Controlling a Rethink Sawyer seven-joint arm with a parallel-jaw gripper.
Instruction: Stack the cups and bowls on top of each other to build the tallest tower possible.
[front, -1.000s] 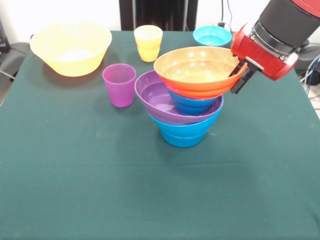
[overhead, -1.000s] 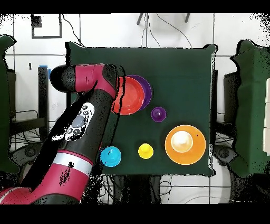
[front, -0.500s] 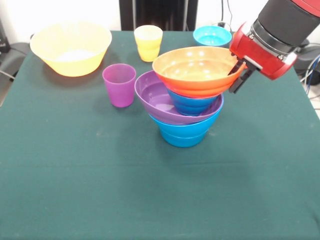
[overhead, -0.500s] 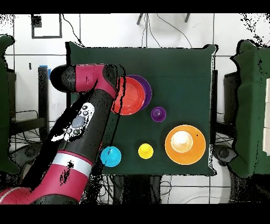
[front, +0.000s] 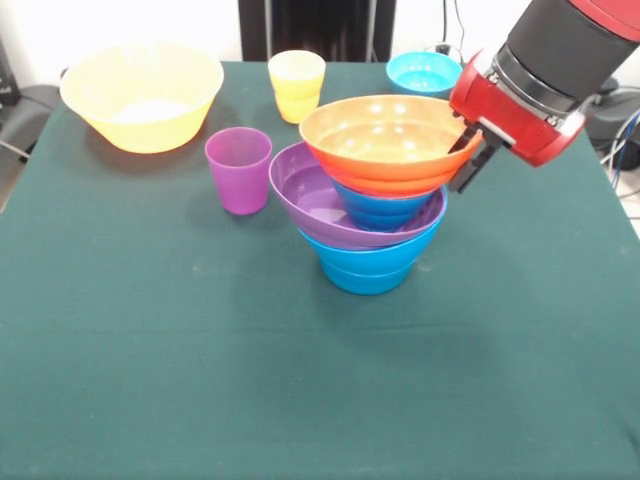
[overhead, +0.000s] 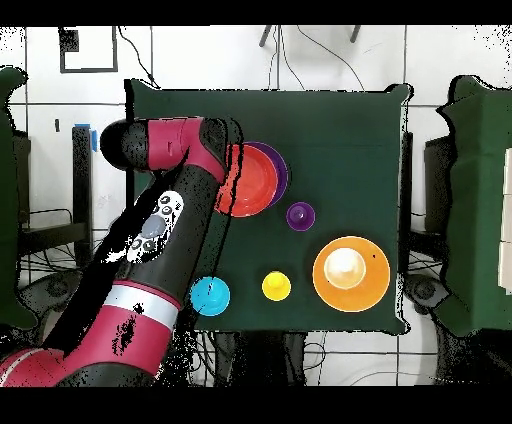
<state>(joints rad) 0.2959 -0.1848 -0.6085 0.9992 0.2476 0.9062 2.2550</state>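
Gripping the wide glossy orange plastic bowl (front: 388, 140) by its right rim, gripper (front: 466, 160) is clamped; bowl tops tower (front: 365, 195) at table centre, purple plastic cup (front: 239, 169) just left. Overhead: red arm (overhead: 170, 215) covers tower's left side; gripper hidden.

The Sawyer arm (overhead: 165, 230) wore glossy crimson shells broken by black joint bands, and one black link carried a pale grey oval panel (overhead: 152, 232) set with small dark buttons. Its wrist (front: 555, 45) was a thick matte black cylinder seated in a red collar, beneath which the hand (front: 468, 160) showed slim black prongs.
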